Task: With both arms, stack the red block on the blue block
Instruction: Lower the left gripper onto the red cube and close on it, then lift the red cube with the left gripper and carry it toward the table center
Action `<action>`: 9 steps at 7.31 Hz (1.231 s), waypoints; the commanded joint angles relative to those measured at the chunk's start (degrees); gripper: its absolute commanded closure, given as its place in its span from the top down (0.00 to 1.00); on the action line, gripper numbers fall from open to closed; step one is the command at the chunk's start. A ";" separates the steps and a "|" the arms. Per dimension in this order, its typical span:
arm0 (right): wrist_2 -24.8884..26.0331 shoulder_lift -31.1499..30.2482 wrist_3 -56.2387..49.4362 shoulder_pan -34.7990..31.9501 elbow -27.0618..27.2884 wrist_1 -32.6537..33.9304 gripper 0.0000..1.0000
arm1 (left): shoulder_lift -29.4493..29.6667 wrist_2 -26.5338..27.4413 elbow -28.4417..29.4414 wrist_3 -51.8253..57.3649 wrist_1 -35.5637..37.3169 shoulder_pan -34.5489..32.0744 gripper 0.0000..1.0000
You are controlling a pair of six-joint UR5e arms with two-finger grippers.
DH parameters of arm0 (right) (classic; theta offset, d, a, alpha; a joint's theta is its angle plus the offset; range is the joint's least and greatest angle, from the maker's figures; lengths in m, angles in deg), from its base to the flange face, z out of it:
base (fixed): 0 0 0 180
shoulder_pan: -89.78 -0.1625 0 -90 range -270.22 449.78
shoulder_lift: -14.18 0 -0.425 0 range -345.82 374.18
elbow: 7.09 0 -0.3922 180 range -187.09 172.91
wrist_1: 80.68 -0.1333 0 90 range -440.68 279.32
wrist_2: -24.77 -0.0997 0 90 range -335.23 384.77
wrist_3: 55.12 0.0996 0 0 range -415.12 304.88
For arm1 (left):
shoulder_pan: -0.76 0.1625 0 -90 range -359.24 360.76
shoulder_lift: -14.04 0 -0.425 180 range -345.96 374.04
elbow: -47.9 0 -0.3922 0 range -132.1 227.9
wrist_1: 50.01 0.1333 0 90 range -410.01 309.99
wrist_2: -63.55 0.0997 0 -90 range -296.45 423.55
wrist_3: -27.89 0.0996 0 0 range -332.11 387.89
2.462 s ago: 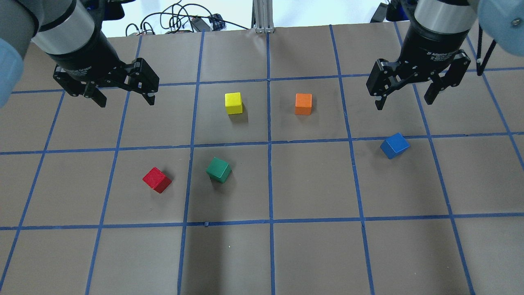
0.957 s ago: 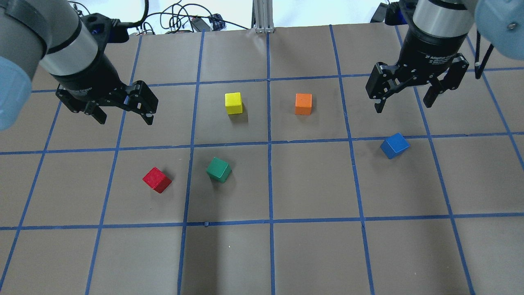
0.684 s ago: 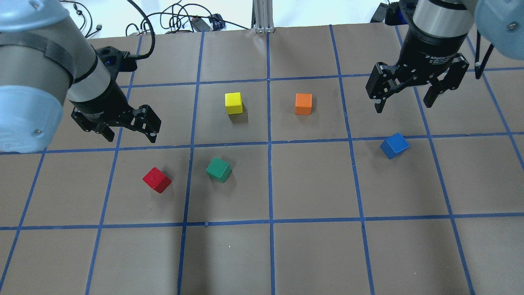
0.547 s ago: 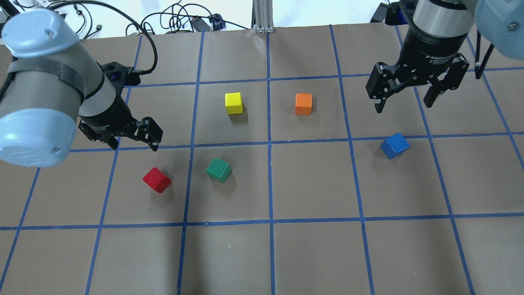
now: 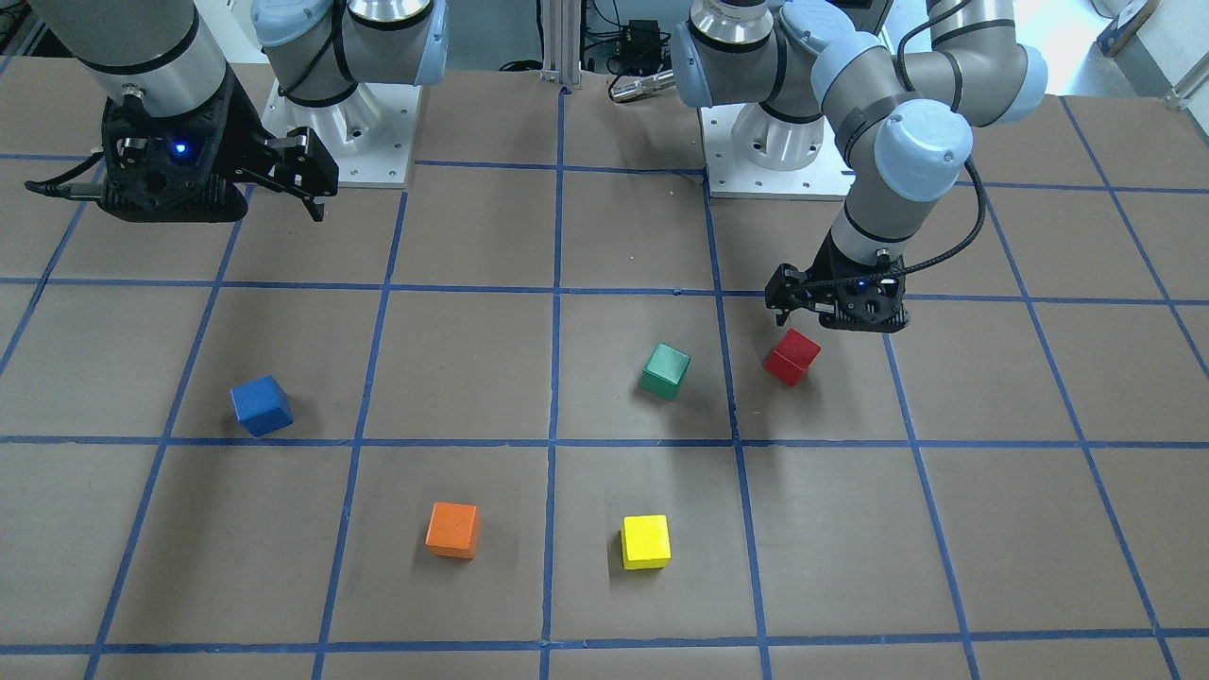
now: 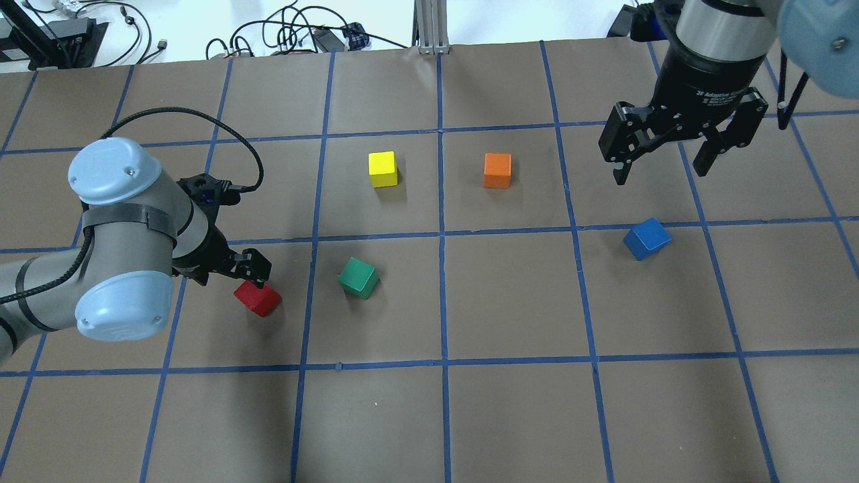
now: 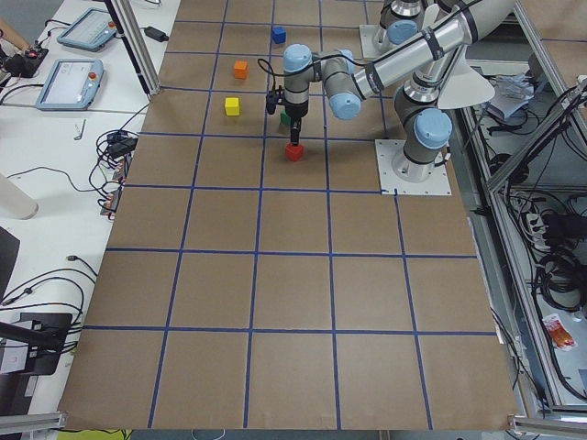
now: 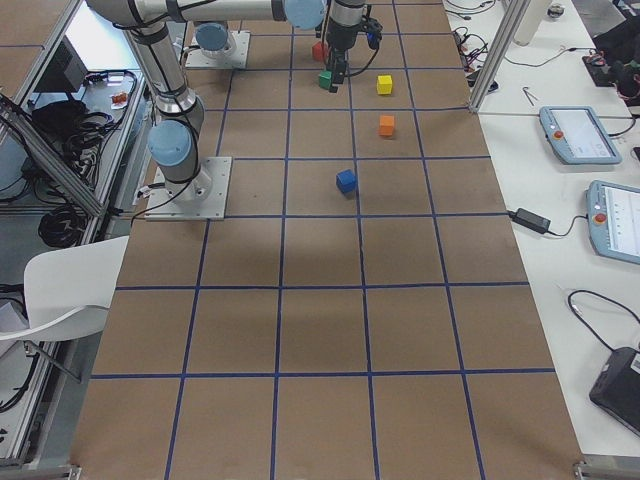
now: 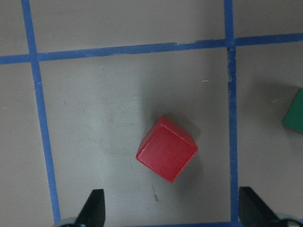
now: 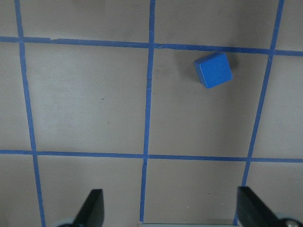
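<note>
Silver-grey tubes, light blue joint caps, black strap bands on left arm [image 6: 131, 225] and right arm [image 6: 718, 30]. Black braided cable [image 6: 231, 131] along the left. Black left end effector [image 6: 229, 274] and right end effector [image 6: 661, 173], blue LEDs. White bolted base plates [image 5: 373, 156].

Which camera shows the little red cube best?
The left wrist view: the red block appears large and unobstructed. Overhead, the left gripper partly covers it; the front-facing view shows it small; the side views show a speck.
</note>
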 commanded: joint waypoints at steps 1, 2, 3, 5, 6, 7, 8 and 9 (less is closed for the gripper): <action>-0.01 0.00 -0.06 -0.01 0.00 0.07 1.00 | 3.76 0.06 -3.34 1.71 7.94 0.05 1.00; -0.01 0.00 -0.06 -0.01 0.00 0.24 1.00 | 4.91 0.06 -3.89 1.71 9.39 0.05 1.00; 0.08 0.00 -0.06 0.07 -0.09 0.16 1.00 | 5.79 0.06 -4.94 1.53 9.83 0.05 1.00; 0.08 0.00 -0.14 0.07 0.00 0.42 1.00 | 7.20 0.06 -6.44 1.71 14.66 0.05 1.00; 0.08 0.00 -0.14 0.07 0.00 0.59 1.00 | 7.81 0.06 -6.27 1.62 15.54 0.05 0.93; 0.00 0.00 -0.14 0.07 0.00 0.59 1.00 | 8.26 -0.03 -6.35 1.53 16.34 0.05 0.53; 0.08 0.00 -0.14 0.07 0.00 0.51 1.00 | 8.35 0.06 -6.18 1.36 16.52 0.05 0.33; 0.08 0.00 -0.14 0.07 0.00 0.42 1.00 | 8.09 0.14 -6.01 0.75 16.69 0.05 0.32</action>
